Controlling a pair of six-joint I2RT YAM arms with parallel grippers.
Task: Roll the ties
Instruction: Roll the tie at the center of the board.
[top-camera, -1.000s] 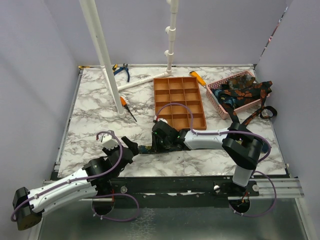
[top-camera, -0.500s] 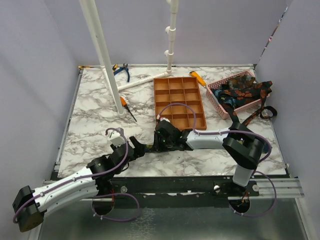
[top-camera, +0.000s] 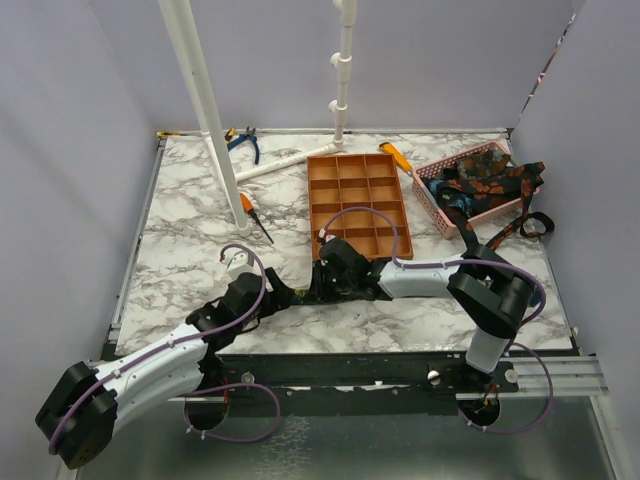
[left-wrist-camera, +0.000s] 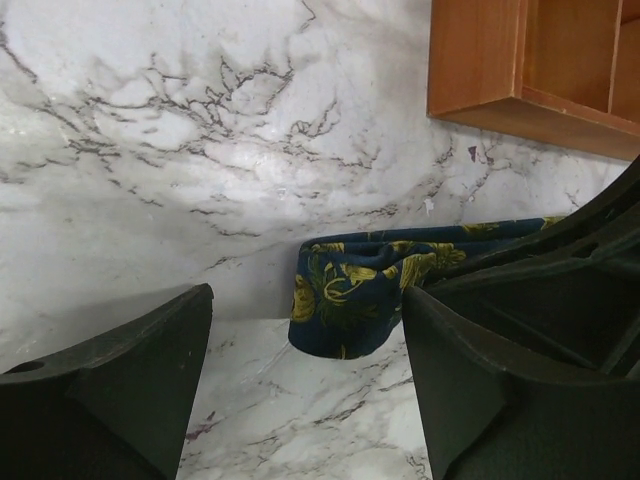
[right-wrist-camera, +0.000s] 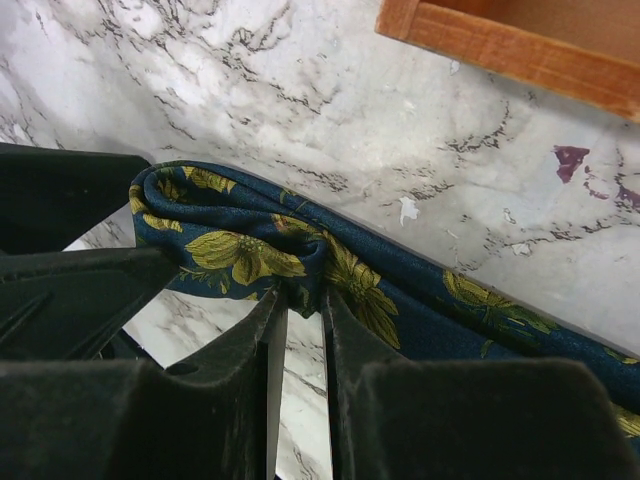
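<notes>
A navy tie with yellow-gold flowers (top-camera: 300, 297) lies on the marble table in front of the orange tray. My right gripper (top-camera: 326, 284) is shut on a bunched fold of it; in the right wrist view the fingers (right-wrist-camera: 300, 300) pinch the fabric (right-wrist-camera: 250, 250) near its end. My left gripper (top-camera: 276, 297) is open just left of the tie. In the left wrist view the tie's folded end (left-wrist-camera: 345, 300) hangs between and just beyond the spread fingers (left-wrist-camera: 305, 335), touching neither. Several more ties (top-camera: 487, 182) are heaped in the pink basket at the back right.
The orange compartment tray (top-camera: 358, 203) stands just behind both grippers and shows in both wrist views (left-wrist-camera: 520, 60) (right-wrist-camera: 500, 40). The pink basket (top-camera: 440, 212) is at the right. White pipes (top-camera: 210, 120), pliers (top-camera: 243, 140) and a screwdriver (top-camera: 252, 213) lie at the back left.
My left gripper has reached down and to the right, up to the tie's end. My right gripper has drifted slightly right, still holding the tie.
</notes>
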